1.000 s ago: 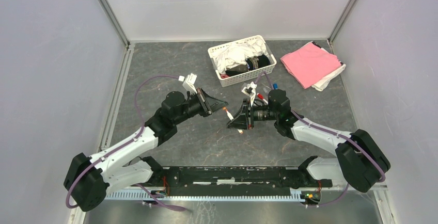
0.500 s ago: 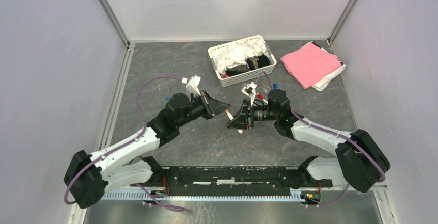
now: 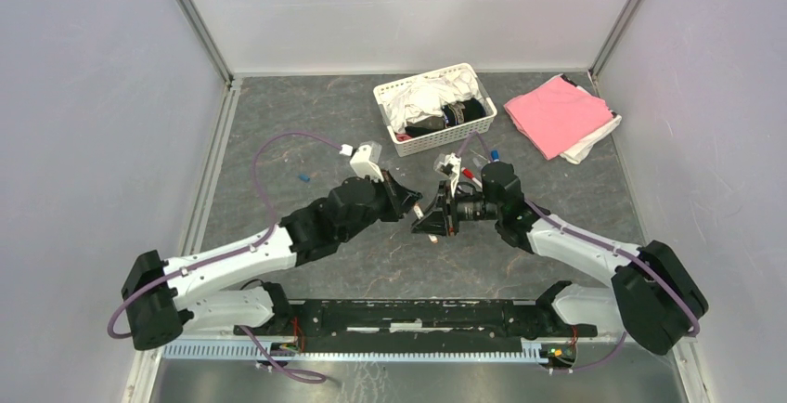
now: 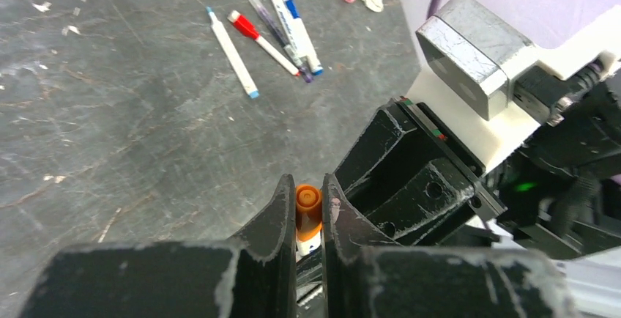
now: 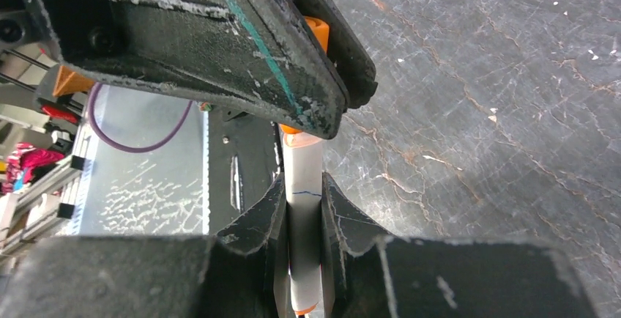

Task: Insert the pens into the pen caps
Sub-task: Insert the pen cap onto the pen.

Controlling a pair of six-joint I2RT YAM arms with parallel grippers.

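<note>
Grey tabletop (image 3: 306, 134) centre: left gripper (image 4: 307, 187), pinching the orange cap (image 4: 308, 204), had just swung in to meet the white pen (image 5: 303, 158) clamped by the right gripper (image 5: 302, 190), so capping looked imminent

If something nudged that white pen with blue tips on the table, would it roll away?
Probably: the white pen looks round and slim, so a sideways nudge would likely roll it across the flat table. It seems stiff and light, a thin straight barrel. An end-on push would likely slide it.
</note>
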